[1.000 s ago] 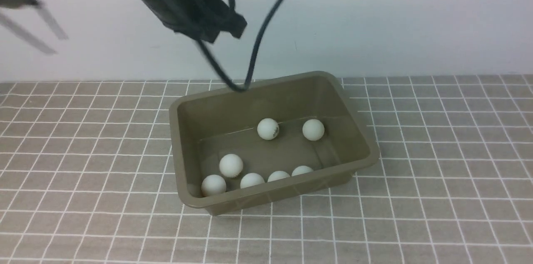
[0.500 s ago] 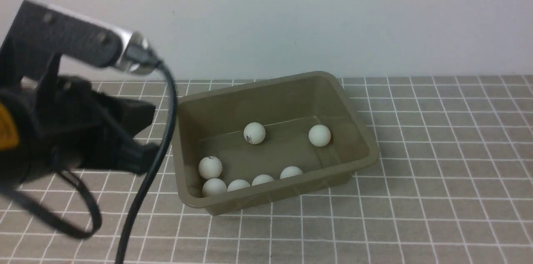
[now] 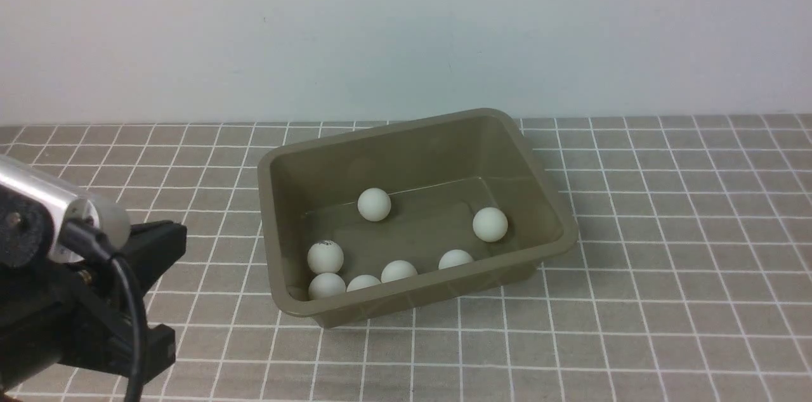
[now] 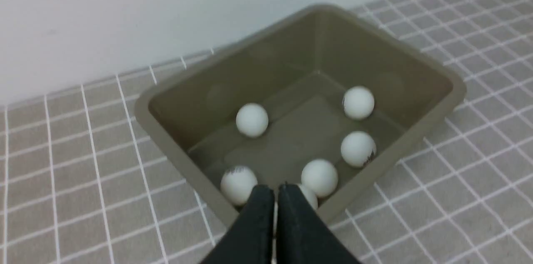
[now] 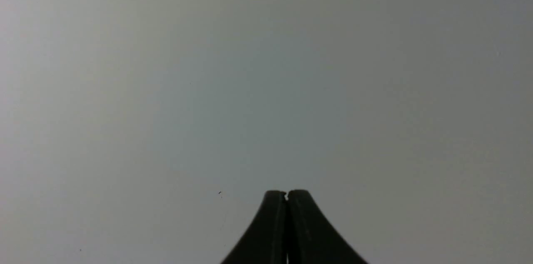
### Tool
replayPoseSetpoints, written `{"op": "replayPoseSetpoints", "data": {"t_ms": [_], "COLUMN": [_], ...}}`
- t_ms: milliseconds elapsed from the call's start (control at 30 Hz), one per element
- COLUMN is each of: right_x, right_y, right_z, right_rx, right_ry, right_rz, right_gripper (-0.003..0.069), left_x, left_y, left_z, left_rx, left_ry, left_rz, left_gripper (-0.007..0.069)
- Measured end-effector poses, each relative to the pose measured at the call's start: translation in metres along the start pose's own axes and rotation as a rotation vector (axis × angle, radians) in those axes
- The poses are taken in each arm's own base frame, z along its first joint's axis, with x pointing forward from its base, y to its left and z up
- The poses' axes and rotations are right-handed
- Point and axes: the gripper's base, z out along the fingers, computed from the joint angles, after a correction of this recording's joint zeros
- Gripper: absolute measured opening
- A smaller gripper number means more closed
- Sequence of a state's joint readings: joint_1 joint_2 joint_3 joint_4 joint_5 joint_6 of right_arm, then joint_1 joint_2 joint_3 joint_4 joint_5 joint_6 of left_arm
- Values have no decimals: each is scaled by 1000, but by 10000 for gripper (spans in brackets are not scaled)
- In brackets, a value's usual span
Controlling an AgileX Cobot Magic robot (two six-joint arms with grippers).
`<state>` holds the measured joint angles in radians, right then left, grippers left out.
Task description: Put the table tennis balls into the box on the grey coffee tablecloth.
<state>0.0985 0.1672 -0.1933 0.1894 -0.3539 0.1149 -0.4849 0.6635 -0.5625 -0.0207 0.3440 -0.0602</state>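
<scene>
Across the whole near surface lies the grey coffee tablecloth (image 3: 666,262), its thin white lines forming small squares, running back to a plain pale wall (image 3: 406,28). On the cloth, at the middle of the scene and turned slightly askew, sits the box (image 3: 545,199), olive-brown with a rolled rim and a glossy inside.

At the near left, high over the cloth and well apart from the box, hangs the left arm (image 3: 38,300), a black body with a silver camera housing and a black cable (image 3: 130,319) looping down from it. The left gripper (image 4: 275,191) shows in its wrist view with its two dark fingers pressed together and nothing between them, pointing toward the near wall of the box. The right gripper (image 5: 286,194) is likewise closed tight and empty, facing only blank wall.

All seven table tennis balls (image 3: 374,204) lie inside the box. One rests toward the far left of the floor, one (image 3: 490,224) toward the right wall, and five sit along the near wall, the leftmost two (image 3: 325,257) touching in the near left corner. One of these bears a small dark mark.
</scene>
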Motion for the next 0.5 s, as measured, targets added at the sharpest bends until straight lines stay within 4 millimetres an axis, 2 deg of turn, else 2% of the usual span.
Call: {"op": "replayPoseSetpoints", "data": {"t_ms": [500], "right_x": [0], "right_y": [0], "right_z": [0], "right_rx": [0], "right_ry": [1], "right_rz": [0], "right_gripper": [-15], "left_x": [-1], "left_y": [0], "left_z": [0], "left_rx": [0], "left_ry": [-14], "left_rz": [3], "left_gripper": [-5]}}
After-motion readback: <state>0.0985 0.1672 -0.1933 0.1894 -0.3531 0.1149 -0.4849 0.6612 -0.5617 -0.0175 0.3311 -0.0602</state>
